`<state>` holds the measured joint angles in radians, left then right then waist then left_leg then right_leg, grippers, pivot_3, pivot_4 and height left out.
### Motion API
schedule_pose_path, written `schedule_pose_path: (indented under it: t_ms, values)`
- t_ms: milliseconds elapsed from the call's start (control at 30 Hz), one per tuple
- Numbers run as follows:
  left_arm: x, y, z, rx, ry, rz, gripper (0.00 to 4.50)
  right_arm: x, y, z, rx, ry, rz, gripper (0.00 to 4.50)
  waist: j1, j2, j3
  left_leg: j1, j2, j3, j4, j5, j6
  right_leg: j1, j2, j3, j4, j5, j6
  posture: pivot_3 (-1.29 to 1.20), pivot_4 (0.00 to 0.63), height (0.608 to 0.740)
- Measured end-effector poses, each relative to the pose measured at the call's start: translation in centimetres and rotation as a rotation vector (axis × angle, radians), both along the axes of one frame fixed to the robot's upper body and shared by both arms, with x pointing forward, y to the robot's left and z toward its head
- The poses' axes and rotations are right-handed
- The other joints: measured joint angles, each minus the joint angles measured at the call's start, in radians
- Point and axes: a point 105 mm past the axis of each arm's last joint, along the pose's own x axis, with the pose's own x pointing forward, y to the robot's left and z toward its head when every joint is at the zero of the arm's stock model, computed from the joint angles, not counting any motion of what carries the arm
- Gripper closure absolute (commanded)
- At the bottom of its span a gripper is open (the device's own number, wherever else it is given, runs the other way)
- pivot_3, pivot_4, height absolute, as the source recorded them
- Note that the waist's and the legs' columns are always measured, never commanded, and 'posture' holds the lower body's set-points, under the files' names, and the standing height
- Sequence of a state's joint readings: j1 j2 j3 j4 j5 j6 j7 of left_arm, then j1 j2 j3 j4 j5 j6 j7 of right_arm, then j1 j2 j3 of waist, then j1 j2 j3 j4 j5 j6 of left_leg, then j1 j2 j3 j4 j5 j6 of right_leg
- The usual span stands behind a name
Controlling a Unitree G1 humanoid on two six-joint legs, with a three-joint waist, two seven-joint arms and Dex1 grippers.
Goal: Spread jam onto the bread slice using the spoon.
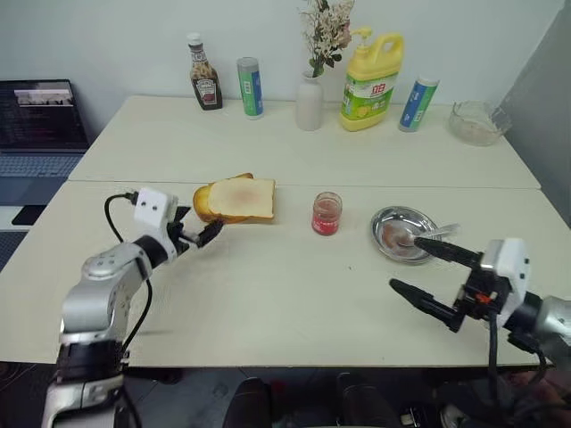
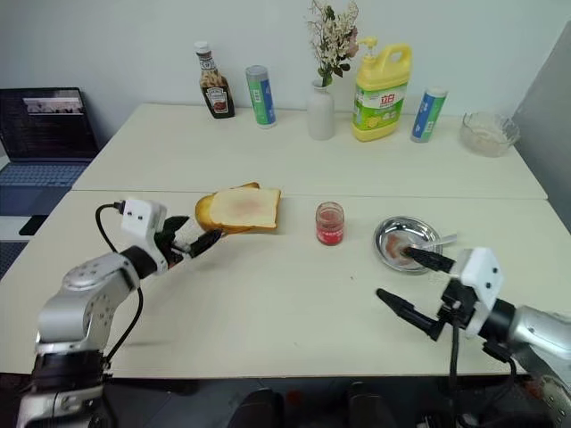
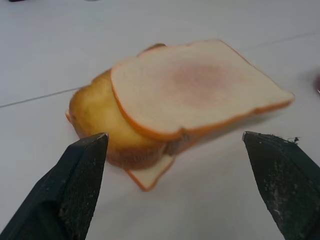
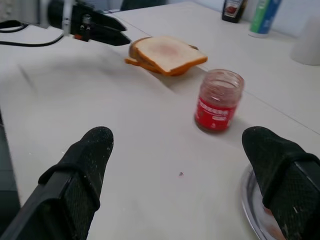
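Observation:
The bread slice (image 1: 245, 198) lies tilted on a thicker golden bread chunk (image 1: 204, 204), with a faint pink smear at its middle. My left gripper (image 1: 203, 223) is open just in front of this stack, and its fingers (image 3: 85, 185) frame the bread slice (image 3: 200, 87). The jam jar (image 1: 326, 214) stands open to the right of the bread. The spoon (image 1: 433, 234) rests in the round steel dish (image 1: 389, 223), its handle over the right rim. My right gripper (image 1: 405, 262) is open and empty above the table, beside the dish, pointing toward the jam jar (image 4: 218, 100).
Along the back stand a ketchup bottle (image 1: 205, 76), two blue-green cans (image 1: 251, 87), a white vase with flowers (image 1: 310, 100), a yellow detergent bottle (image 1: 371, 82) and a glass bowl (image 1: 478, 122). A laptop (image 1: 37, 125) sits off the table's left edge.

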<state>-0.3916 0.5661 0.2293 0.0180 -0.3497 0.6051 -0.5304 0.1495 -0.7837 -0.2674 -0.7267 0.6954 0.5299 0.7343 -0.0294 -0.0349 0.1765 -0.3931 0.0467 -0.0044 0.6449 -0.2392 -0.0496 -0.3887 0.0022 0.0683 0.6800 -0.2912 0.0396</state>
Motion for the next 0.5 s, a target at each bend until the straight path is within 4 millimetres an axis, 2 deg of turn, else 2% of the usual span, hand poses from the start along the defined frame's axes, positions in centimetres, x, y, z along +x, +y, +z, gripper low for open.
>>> schedule_pose_path:
  t_ms: [167,333,500]
  values:
    - [3.1,-1.8,0.7,-0.082,0.043,0.023,0.0,0.9,2.5,1.2,0.023,-0.017,0.08,0.04,0.0,0.0,0.0,-0.003,-0.001,-0.004,0.001,0.0,0.0,-0.001,0.0,-0.003,0.0,0.0,0.0,0.0,0.15,0.74]
    - [4.7,-3.0,-0.1,-0.136,0.118,0.033,0.0,1.1,3.2,1.6,0.021,-0.026,0.107,0.04,0.001,0.0,0.0,-0.005,-0.001,-0.008,0.0,0.0,0.0,-0.001,0.0,-0.007,-0.001,0.001,-0.001,0.0,0.15,0.74]
    - [5.6,-2.5,-0.2,-0.175,0.149,0.097,0.0,1.1,3.2,1.6,0.022,-0.022,0.109,0.04,0.001,0.0,0.0,-0.005,-0.001,-0.01,0.001,0.0,0.0,-0.001,0.0,-0.008,0.0,0.001,-0.001,0.0,0.15,0.74]
